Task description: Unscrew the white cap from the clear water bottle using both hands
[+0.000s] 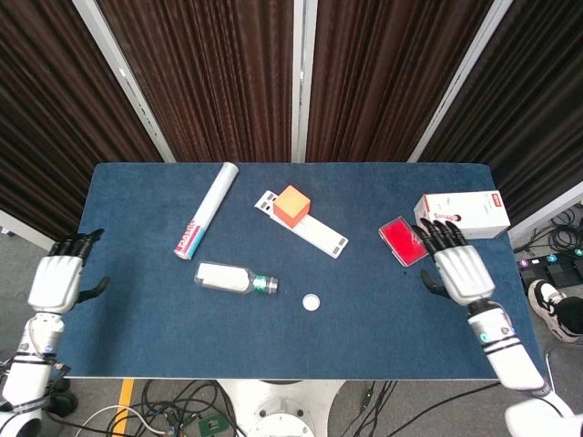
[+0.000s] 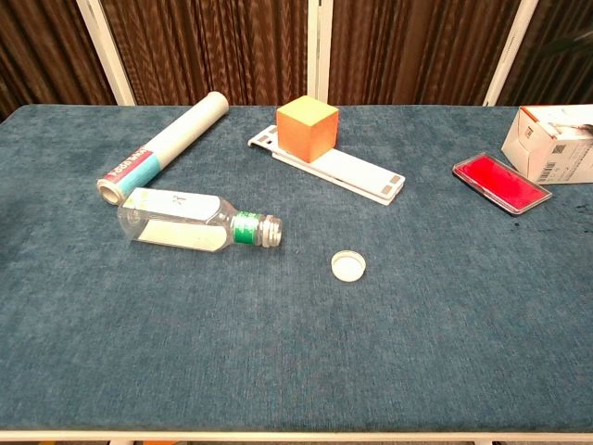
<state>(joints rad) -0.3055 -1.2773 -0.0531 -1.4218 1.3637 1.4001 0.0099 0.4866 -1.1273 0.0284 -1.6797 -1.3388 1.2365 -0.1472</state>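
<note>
Silver left hand (image 1: pixel 56 284): I see it spread, empty, off the table's left edge.
Bottle (image 1: pixel 232 279): on its side, neck pointing right, uncapped.
White cap (image 1: pixel 311 303): loose just beyond the neck.
Right hand (image 1: pixel 460 269): spread, empty, well right; neither hand near.

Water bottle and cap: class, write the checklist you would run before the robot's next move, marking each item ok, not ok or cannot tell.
1. White cap off the clear water bottle: ok, it lies apart on the blue table.
2. Bottle at rest: ok, on its side, open neck toward the cap.
3. Left hand free: ok, open at the table's left edge.
4. Right hand free: ok, open near the red case.
5. Spill from the bottle: cannot tell.
6. Paper roll touching the bottle: cannot tell, they lie very close.
</note>
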